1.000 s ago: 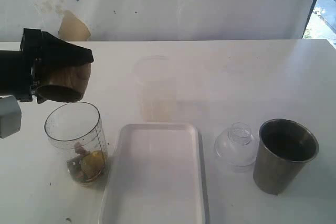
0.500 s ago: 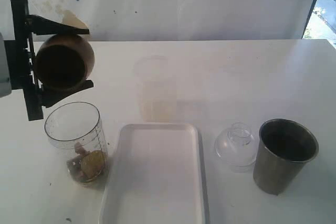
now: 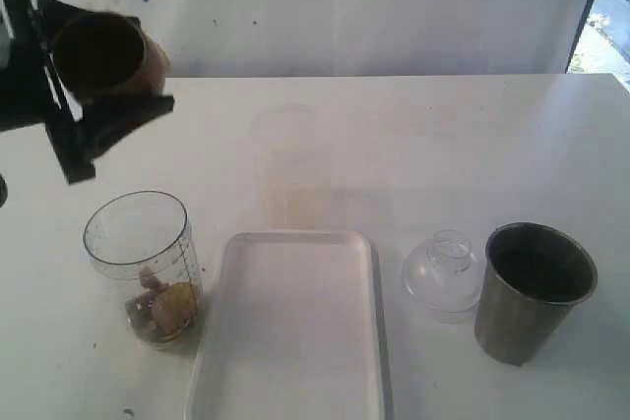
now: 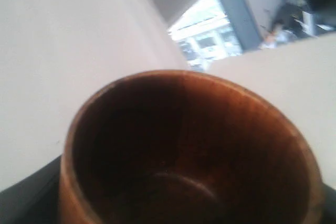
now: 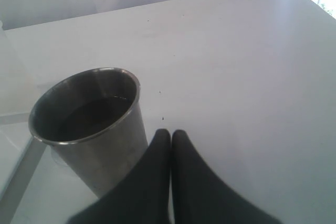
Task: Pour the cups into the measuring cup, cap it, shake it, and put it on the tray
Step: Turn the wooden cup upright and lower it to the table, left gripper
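Observation:
My left gripper [image 3: 136,66] is shut on the brown wooden cup [image 3: 96,51], held in the air at the far left, above and behind the measuring cup [image 3: 143,263]. The cup's mouth faces the exterior camera. In the left wrist view the wooden cup [image 4: 189,150] fills the lower part of the picture and its inside looks dark and empty. The measuring cup stands upright with yellowish and brown bits at its bottom. The steel tumbler [image 3: 534,290] stands at the right, dark inside [image 5: 92,116]. My right gripper [image 5: 171,136] is shut and empty beside the tumbler. The white tray [image 3: 290,341] lies front and centre.
A clear domed lid [image 3: 445,272] rests on the table between the tray and the steel tumbler. A frosted translucent beaker [image 3: 288,164] stands faintly visible behind the tray. The white table runs back to a wall.
The wooden cup, tipped mouth-down over the measuring cup a second ago, has turned back up and risen away to the upper left in my left gripper. Nothing else has moved.

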Available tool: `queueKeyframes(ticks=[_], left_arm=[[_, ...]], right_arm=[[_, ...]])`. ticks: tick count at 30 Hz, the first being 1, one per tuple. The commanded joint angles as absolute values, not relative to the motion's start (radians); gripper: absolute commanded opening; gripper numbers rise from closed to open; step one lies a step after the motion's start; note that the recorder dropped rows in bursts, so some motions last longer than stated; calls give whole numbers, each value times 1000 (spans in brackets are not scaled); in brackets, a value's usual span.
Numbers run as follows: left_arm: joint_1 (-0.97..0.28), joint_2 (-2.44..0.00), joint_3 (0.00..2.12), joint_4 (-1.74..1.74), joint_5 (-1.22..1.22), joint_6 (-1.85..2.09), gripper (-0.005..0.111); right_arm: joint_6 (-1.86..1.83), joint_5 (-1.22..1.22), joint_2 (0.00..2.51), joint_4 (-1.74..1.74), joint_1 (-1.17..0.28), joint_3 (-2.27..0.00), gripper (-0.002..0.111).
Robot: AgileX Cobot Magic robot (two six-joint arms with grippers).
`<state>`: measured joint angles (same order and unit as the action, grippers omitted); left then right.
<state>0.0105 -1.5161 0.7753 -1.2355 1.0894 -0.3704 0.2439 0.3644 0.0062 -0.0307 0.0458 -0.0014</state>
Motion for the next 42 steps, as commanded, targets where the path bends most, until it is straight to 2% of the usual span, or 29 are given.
queueKeyframes(ticks=[1, 4, 11, 19, 24, 38, 40, 42], left_arm=[[9, -1507, 778, -775, 921, -507, 0], [9, -1507, 778, -603, 856, -495, 0], [21, -1609, 811, -396, 518, -361, 0], [33, -1833, 811, -412, 734, -355, 0], [33, -1959, 811, -404, 921, -207, 0], [33, -2158, 862, -324, 1030, -203, 0], [33, -2167, 864, -315, 1018, -199, 6], [33, -2171, 864, -315, 1020, -180, 18]], right_arm=[[246, 351, 0, -34, 41, 0, 0], [246, 351, 0, -34, 41, 0, 0], [246, 351, 0, -34, 41, 0, 0], [246, 351, 0, -34, 41, 0, 0], [246, 351, 0, -34, 41, 0, 0], [246, 351, 0, -38, 41, 0, 0], [246, 351, 0, -38, 41, 0, 0], [246, 351, 0, -38, 41, 0, 0]])
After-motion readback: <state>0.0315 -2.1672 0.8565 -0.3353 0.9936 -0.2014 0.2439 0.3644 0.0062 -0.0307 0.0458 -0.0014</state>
